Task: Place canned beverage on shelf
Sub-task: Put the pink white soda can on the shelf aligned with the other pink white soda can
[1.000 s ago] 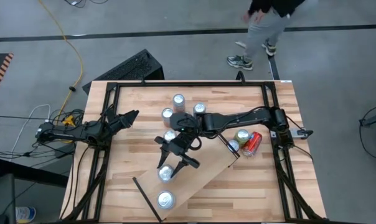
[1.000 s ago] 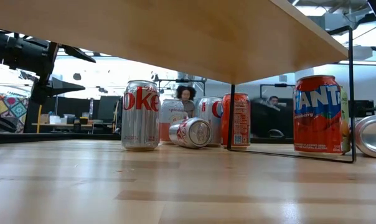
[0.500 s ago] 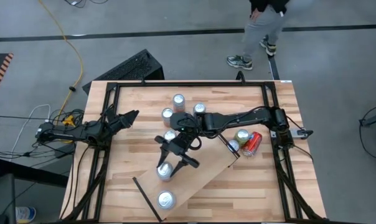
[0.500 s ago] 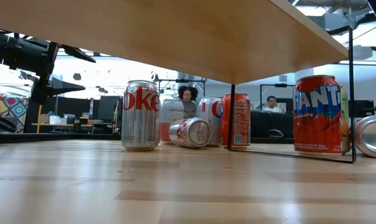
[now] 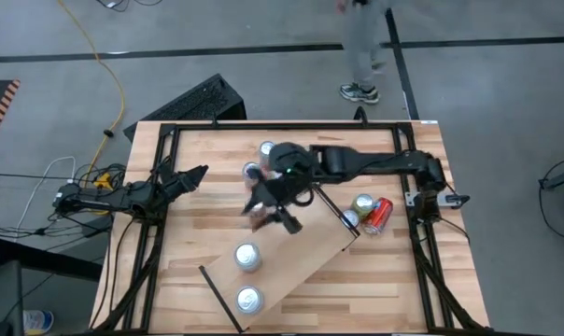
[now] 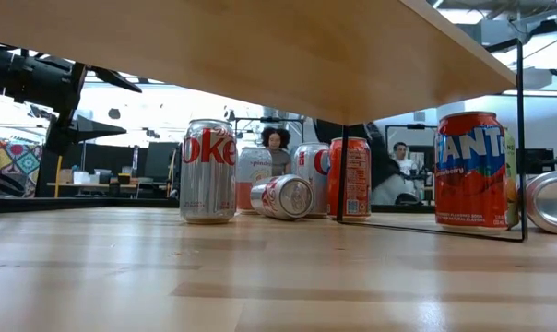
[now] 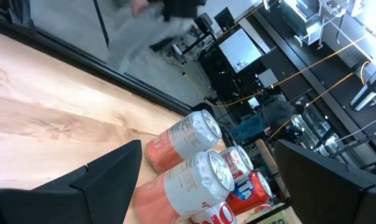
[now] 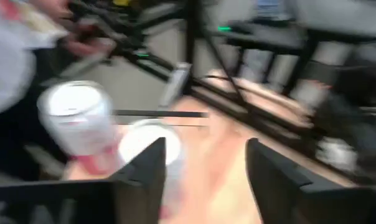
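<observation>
The shelf (image 5: 301, 261) is a pale board lying slantwise over the table's near middle. Two silver-topped cans (image 5: 247, 257) (image 5: 249, 300) stand upright on it; both also show, blurred, in the right wrist view (image 8: 73, 118) (image 8: 147, 146). My right gripper (image 5: 274, 217) (image 8: 205, 146) hangs open above the table, on the far side of the nearer-to-centre can, with nothing between its fingers. My left gripper (image 5: 196, 175) (image 7: 206, 162) waits open at the table's left.
More cans stand at the far middle (image 5: 266, 149) (image 5: 252, 171), and three are by the shelf's right end (image 5: 377, 215). From under the shelf the low view shows a Coke can (image 6: 208, 171), one lying on its side (image 6: 285, 196), and a Fanta can (image 6: 470, 169). A person walks beyond the far edge (image 5: 361, 37).
My right gripper stood with its open fingers around the can on the shelf; it has risen and drawn back toward the table's far edge, tipping up nearer to level. That can stays upright on the shelf. A person has walked past the far edge.
</observation>
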`<act>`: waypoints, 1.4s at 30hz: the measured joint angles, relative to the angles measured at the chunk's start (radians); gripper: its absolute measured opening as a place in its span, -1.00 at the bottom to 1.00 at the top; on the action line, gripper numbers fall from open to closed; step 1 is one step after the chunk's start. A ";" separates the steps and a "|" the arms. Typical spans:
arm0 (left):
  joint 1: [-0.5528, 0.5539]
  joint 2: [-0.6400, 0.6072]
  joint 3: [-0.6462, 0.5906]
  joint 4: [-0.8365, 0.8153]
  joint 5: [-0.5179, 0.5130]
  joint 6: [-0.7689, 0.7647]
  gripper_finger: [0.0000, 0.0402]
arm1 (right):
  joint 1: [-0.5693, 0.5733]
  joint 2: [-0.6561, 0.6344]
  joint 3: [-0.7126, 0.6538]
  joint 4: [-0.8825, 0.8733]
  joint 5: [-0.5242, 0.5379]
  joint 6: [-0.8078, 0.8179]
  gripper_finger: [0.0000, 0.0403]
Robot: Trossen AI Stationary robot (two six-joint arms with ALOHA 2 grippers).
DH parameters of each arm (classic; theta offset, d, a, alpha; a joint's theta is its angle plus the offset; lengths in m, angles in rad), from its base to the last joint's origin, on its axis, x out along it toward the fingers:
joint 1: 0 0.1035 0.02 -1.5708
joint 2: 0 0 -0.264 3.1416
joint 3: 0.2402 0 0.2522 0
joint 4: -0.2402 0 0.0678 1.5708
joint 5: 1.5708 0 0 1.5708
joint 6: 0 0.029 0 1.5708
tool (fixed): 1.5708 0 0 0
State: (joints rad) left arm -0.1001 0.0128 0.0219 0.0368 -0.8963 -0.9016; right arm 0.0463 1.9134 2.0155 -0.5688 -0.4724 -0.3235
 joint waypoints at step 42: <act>0.000 0.007 0.000 0.003 0.054 -0.027 0.75 | 0.060 -0.042 -0.552 0.669 -0.118 0.342 -1.00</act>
State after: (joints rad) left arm -0.1001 0.0194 0.0216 0.0395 -0.8427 -0.9287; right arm 0.1060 1.8712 1.4638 0.1006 -0.5906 0.0184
